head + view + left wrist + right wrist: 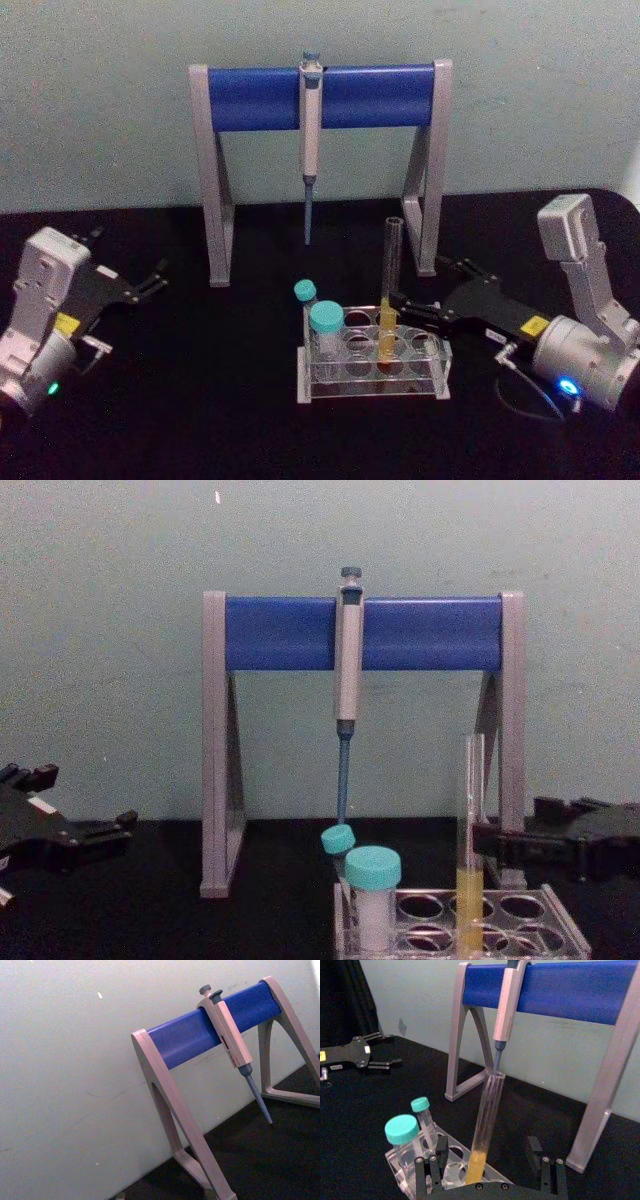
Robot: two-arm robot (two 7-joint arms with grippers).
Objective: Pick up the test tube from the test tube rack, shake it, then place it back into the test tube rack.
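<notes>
Where the head view looks down, test tube (pixel 390 285): upright in a hole of the test tube rack (pixel 372 393), with yellow liquid low inside.
Head, right tool (pixel 418 282): spread wide and holding nothing; its near finger tip is just beside the tube.
Head, left tool (pixel 128 256): also spread, holding nothing, near the desk's left edge and well apart from the rack.
Head, open room: bare black desk (pixel 200 400) in front of the rack and to its left. The pipette stand (pixel 250 98) with its pipette (pixel 311 130) is behind, and the teal-capped tubes (pixel 326 320) are at the rack's left end.
Left wrist, stand: one leg and the blue bar are against the wall, and the pipette hangs from the bar.
Right wrist, tube: between the two spread fingers (pixel 437 1165), nearer to one. I see no touch, and the tube's mouth is free.
Chest, tube: it rises high above the rack's top plate. The right tool is just beside it on the right, with open holes on its left.
</notes>
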